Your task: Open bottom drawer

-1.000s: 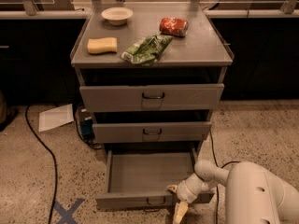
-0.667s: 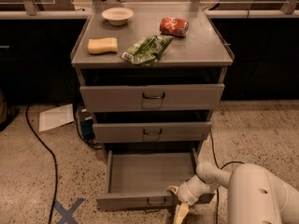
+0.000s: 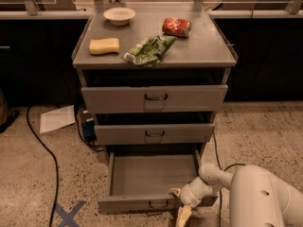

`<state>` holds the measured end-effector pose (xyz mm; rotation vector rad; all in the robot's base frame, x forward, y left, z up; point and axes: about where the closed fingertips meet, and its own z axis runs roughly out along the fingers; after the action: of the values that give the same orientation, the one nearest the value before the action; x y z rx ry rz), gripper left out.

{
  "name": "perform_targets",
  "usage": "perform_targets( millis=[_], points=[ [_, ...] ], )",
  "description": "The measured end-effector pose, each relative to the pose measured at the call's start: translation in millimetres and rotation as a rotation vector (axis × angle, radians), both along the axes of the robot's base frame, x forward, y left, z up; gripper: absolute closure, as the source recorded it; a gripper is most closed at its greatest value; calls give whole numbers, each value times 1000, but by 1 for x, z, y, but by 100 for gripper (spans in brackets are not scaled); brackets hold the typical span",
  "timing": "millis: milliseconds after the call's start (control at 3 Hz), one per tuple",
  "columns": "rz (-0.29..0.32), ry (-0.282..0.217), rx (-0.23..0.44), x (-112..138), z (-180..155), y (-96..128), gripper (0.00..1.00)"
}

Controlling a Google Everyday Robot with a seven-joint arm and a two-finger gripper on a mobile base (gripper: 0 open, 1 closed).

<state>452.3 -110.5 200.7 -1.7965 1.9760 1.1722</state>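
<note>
The bottom drawer (image 3: 151, 176) of the grey metal cabinet stands pulled out toward me. Its plain grey tray is bare, and a small dark loop handle (image 3: 158, 204) sits at the centre of its narrow front. My gripper (image 3: 182, 207) is at the drawer's front right, just right of the handle, with pale fingers pointing down toward the floor. My white arm (image 3: 255, 197) reaches in from the lower right. The top drawer (image 3: 155, 98) and middle drawer (image 3: 155, 133) above are shut.
On the cabinet top (image 3: 208, 46) lie a white bowl (image 3: 119, 15), a yellow sponge (image 3: 104, 46), a green bag (image 3: 149, 50) and a red packet (image 3: 177, 27). A black cable (image 3: 45, 150), a paper sheet (image 3: 57, 118) and blue floor tape (image 3: 68, 215) lie at the left.
The gripper has stayed at the drawer's front right corner. The drawer stands as far out as before.
</note>
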Motion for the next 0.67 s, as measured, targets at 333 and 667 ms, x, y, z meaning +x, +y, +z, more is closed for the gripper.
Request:
perform_targets(
  millis=[333,667],
  points=[
    [0,0,0,2,2,0,0],
    [5,24,29,-8,2,3,0]
  ],
)
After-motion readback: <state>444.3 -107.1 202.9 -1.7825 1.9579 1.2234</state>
